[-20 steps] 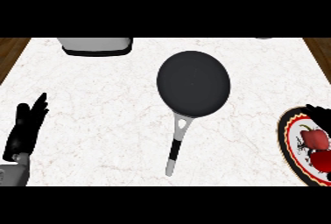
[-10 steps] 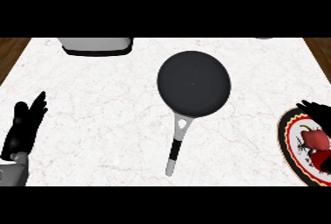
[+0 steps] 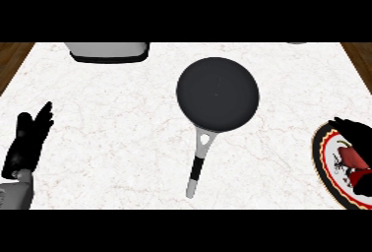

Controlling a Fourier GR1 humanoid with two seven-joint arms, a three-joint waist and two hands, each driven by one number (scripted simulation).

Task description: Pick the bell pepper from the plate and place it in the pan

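Over at the right edge of the counter, the red bell pepper (image 3: 352, 158) lies on the plate (image 3: 324, 160), a round plate with a dark patterned rim and a white middle, cut off by the edge of the view. The right hand (image 3: 353, 129) is black and sits right over that plate, its dark fingers showing above and below the pepper; they appear to close around it, but so much is cropped that I cannot tell whether it truly holds the pepper or is only near it.

To the left of the plate, well apart from it, the pan (image 3: 218, 93) rests on the white marble counter (image 3: 109, 123). Its dark round bowl holds nothing, and its grey and black handle (image 3: 198, 165) runs down towards the near edge, slightly slanted to the left.

Far on the left side, the left hand (image 3: 27, 140) rests at the counter's edge, open, fingers straight and pointing away, touching nothing. At the far edge stands a grey appliance (image 3: 108, 51), only partly in view.
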